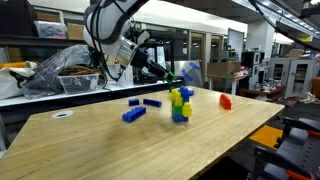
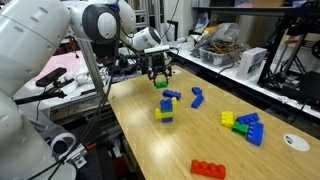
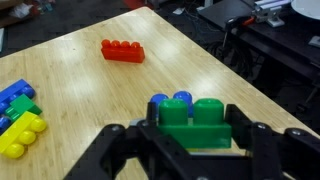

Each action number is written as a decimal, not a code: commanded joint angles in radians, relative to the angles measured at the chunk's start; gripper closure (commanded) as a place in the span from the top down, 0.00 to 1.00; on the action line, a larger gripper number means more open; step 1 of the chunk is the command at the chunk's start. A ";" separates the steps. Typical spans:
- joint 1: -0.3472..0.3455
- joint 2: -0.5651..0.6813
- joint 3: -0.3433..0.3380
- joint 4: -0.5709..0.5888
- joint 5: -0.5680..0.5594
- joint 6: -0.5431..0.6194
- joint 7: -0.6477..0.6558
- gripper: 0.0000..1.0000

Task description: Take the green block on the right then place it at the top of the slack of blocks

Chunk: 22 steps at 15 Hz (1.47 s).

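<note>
Fingers (image 3: 262,148) are clamped on the small bright green plastic brick (image 3: 195,118), one finger on each side wall, with its two studs facing the wrist camera. No gap shows between the pads and the brick.

The brick is airborne, clear of the light wooden counter (image 1: 100,140). In an exterior view it hangs just above the short upright tower of yellow, green and blue plastic bricks (image 1: 180,104). There is a small gap to the blue top brick, so it is not seated. The tower stands upright near mid-counter.

In the wrist view, two dark blue studs (image 3: 170,99) peek out right behind the held brick. I can't tell which brick they belong to.

Other items on the counter:
- Two long dark blue plastic bricks (image 1: 133,114) and a smaller blue one lie flat to one side of the tower.
- A red plastic four-stud brick (image 3: 122,50) lies flat, well apart from the tower.
- A loose cluster of blue, green and yellow bricks (image 3: 20,112) sits at the wrist view's left edge.
</note>
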State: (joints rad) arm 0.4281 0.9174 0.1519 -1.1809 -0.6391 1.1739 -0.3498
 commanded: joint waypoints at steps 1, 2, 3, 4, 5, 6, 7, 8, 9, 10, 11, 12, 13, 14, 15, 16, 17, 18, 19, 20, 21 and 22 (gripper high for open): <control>-0.002 0.021 -0.004 0.015 -0.012 -0.037 -0.011 0.44; -0.003 0.026 -0.005 0.016 -0.012 -0.042 -0.012 0.44; -0.002 0.025 -0.006 0.012 -0.017 -0.045 -0.014 0.44; -0.001 0.028 -0.007 0.015 -0.017 -0.051 -0.014 0.44; -0.001 0.027 -0.007 0.012 -0.020 -0.055 -0.017 0.44; -0.001 0.028 -0.006 0.011 -0.023 -0.060 -0.017 0.44; -0.001 0.029 -0.006 0.010 -0.024 -0.063 -0.018 0.44; -0.002 0.030 -0.006 0.008 -0.026 -0.063 -0.019 0.44; -0.002 0.034 -0.006 0.007 -0.029 -0.061 -0.019 0.44; -0.003 0.037 -0.006 0.005 -0.033 -0.059 -0.021 0.44; -0.004 0.045 -0.008 0.006 -0.039 -0.054 -0.018 0.44; -0.006 0.052 -0.009 0.005 -0.047 -0.050 -0.018 0.44; -0.008 0.060 -0.010 0.004 -0.057 -0.045 -0.016 0.44; -0.010 0.063 -0.010 0.001 -0.065 -0.042 -0.017 0.44; -0.011 0.070 -0.010 0.002 -0.075 -0.039 -0.016 0.44; -0.013 0.074 -0.010 -0.001 -0.084 -0.037 -0.016 0.44; -0.015 0.075 -0.008 -0.004 -0.092 -0.034 -0.017 0.44; -0.016 0.077 -0.008 -0.004 -0.097 -0.032 -0.016 0.44; -0.017 0.079 -0.007 -0.004 -0.102 -0.030 -0.014 0.44; -0.018 0.079 -0.006 -0.007 -0.107 -0.027 -0.015 0.44; -0.018 0.081 -0.005 -0.007 -0.110 -0.026 -0.014 0.44; -0.019 0.081 -0.004 -0.010 -0.113 -0.023 -0.014 0.44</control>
State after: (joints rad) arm 0.4186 1.0005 0.1385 -1.1833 -0.7303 1.1355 -0.3517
